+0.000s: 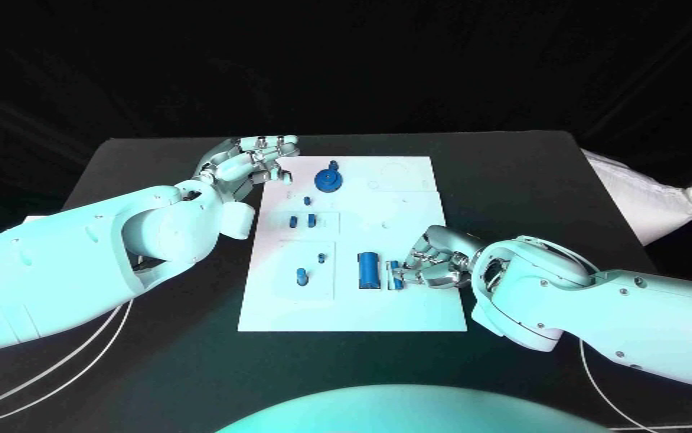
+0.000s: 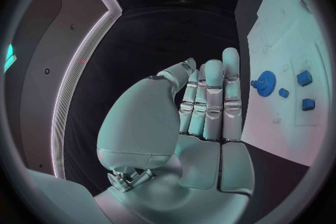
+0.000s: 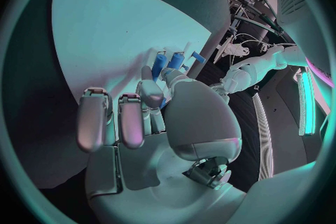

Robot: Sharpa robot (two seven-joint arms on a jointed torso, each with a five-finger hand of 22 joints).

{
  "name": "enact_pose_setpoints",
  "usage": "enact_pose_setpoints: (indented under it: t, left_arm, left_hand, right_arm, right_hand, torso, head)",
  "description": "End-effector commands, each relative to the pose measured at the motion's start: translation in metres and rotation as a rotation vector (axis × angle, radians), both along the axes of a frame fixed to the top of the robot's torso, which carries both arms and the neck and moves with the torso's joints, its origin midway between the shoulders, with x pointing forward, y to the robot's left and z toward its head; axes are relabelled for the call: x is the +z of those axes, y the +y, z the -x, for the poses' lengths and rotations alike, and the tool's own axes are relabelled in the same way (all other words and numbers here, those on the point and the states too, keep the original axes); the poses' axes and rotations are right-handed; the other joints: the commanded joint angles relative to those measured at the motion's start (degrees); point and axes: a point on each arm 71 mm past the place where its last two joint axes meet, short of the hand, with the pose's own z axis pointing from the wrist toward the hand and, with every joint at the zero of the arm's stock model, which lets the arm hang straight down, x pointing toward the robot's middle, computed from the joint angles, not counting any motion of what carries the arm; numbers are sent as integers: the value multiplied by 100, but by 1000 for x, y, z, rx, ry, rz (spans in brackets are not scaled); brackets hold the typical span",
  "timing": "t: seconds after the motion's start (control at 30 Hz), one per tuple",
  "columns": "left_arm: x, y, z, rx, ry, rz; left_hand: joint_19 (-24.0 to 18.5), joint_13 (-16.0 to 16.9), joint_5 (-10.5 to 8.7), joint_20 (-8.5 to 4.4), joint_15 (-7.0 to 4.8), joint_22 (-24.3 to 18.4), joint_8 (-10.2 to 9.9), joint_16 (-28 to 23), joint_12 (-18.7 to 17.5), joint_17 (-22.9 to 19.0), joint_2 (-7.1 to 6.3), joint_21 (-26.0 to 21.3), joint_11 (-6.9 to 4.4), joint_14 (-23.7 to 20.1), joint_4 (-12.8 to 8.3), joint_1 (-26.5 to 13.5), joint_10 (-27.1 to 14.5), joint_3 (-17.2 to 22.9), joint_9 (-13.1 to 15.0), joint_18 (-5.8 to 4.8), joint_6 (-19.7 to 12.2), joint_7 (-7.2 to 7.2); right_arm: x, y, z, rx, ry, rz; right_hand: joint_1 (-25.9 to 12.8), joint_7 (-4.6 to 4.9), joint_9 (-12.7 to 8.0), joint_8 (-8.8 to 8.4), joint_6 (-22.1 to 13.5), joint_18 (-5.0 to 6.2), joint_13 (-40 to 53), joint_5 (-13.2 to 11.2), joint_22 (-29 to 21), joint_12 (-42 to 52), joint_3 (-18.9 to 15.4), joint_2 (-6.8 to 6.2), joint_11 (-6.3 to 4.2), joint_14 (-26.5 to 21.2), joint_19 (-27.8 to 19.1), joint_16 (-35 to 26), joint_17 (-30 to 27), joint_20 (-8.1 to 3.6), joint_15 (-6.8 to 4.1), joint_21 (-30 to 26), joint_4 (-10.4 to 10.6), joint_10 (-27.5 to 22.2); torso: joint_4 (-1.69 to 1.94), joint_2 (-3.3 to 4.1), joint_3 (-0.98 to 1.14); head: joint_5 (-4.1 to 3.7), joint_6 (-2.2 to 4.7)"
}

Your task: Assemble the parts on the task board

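Looking down at the black table (image 1: 159, 168), we see the white task board (image 1: 411, 303) lying in its middle with several blue parts on it. A blue gear (image 1: 330, 181) with an upright stem stands near the board's far edge. Closer in, two small blue pegs (image 1: 299, 220) sit side by side in a marked square, and two more small blue pegs sit in the square nearer us. A blue cylinder (image 1: 369, 270) lies on the board beside that square.

Our right hand (image 1: 428, 261) rests at the board's right side, its fingers curled around a small blue part (image 1: 395, 275) just beside the cylinder; in the right wrist view the fingertips (image 3: 150, 89) press against blue pieces on the white surface. We take it as letting go of that part.

Our left hand (image 1: 248, 165) sits at the board's far left corner, near the gear but apart from it. In the left wrist view its fingers (image 2: 212, 98) stand straight and close together, holding nothing, with the gear (image 2: 265, 80) beyond them.
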Motion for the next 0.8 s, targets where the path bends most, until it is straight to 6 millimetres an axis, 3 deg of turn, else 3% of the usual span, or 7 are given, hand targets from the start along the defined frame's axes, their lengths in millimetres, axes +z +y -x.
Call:
enact_pose_setpoints:
  t: [0.03, 0.57, 0.67, 0.8]
  left_arm:
    - [1, -3, 1, -19, -4, 15]
    - [1, -2, 1, -19, -1, 14]
    - [1, -2, 1, -18, -1, 13]
    - [0, -1, 1, -17, 0, 12]
  left_hand:
    - [24, 7, 11, 9, -16, -11, 32, -8, 28, -11, 58, -40, 12, -45, -10, 9, -50, -30, -7, 63, -37, -9]
    - [23, 7, 12, 9, -16, -11, 34, -7, 30, -13, 60, -42, 12, -46, -13, 12, -54, -29, -7, 63, -38, -9]
    - [23, 7, 12, 9, -16, -11, 34, -7, 30, -13, 60, -42, 12, -46, -13, 12, -54, -29, -7, 63, -38, -9]
    - [23, 7, 12, 9, -16, -11, 34, -7, 30, -13, 60, -42, 12, -46, -13, 12, -54, -29, -7, 63, -38, -9]
  right_arm:
    - [-3, 2, 2, 25, 31, 20]
    - [-2, 5, 0, 32, 15, 25]
    - [0, 4, 0, 37, -5, 10]
    - [2, 1, 2, 58, -26, -11]
  right_hand:
    - [-72, -16, 13, 16, 39, -69, 9, 57, 11, 24, -57, 1, -8, 375, 27, 29, 79, -18, -21, 22, 10, 49]
    - [-123, -18, 32, 19, 44, -69, 11, 65, 10, 17, -147, -12, -11, 375, 26, 29, 80, -22, -24, 21, 43, 49]
    - [-247, -23, 54, 22, 50, -70, 25, -95, 16, 26, -296, -14, -12, 375, 28, 30, 84, -23, -24, 22, 103, 58]
    - [-415, -35, 96, 25, 51, -69, 51, -566, 16, 40, -585, -27, -20, 379, 26, 40, 102, -32, -30, 19, 106, 70]
  torso:
    - [0, -4, 1]
    - [-2, -2, 3]
    - [-6, -3, 8]
    - [-9, 0, 12]
  head:
    - [0, -10]
    - [24, -30]
    - [26, -30]
    - [19, -22]
